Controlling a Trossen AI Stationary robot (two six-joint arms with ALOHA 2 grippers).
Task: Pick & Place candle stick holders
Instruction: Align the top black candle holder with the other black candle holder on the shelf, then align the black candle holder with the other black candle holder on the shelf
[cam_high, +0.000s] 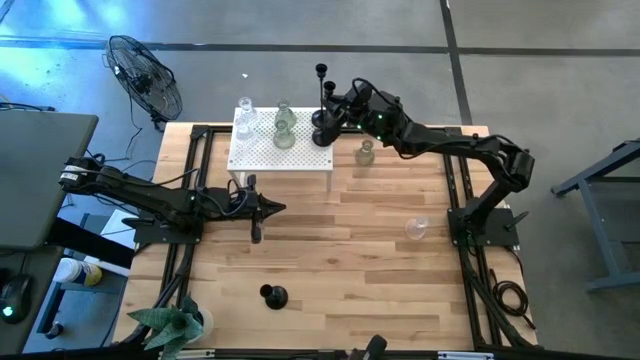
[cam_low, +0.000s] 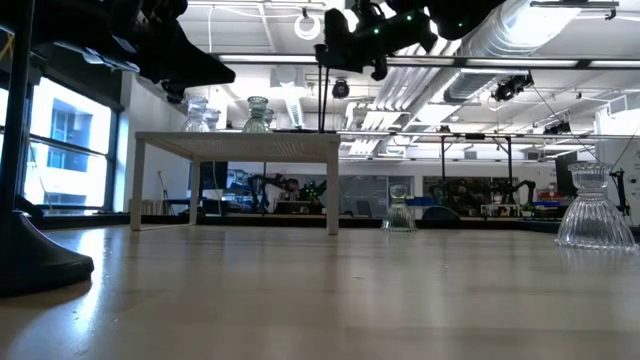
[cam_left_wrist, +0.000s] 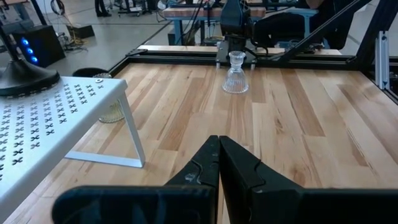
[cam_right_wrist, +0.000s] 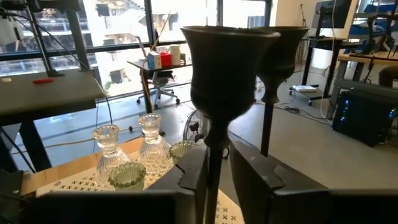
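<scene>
A tall black candle stick holder (cam_right_wrist: 224, 68) stands upright at the right end of the white perforated little table (cam_high: 270, 155). Its thin stem (cam_right_wrist: 214, 168) is between the fingers of my right gripper (cam_right_wrist: 217, 149), which reaches in level from the table's right side (cam_high: 330, 118), slightly open. A second black holder (cam_right_wrist: 283, 56) stands just behind it. Glass holders (cam_right_wrist: 152, 146) stand farther along the little table. My left gripper (cam_high: 278, 208) hovers shut and empty over the wood, left of centre. My right gripper has one finger (cam_right_wrist: 194, 174) right beside the stem (cam_right_wrist: 214, 186), below the cup. A narrow gap shows on the other finger's side. Whether it touches the stem I cannot tell. The fingers come level, across the upright stem; the base is hidden.
On the wooden table stand a pale-green glass holder (cam_high: 366, 152) right of the little table, a clear one (cam_high: 416, 228) near the right arm's base, and a tall black one (cam_high: 272, 295) near the front. A floor fan (cam_high: 145, 75) stands beyond the far left corner.
</scene>
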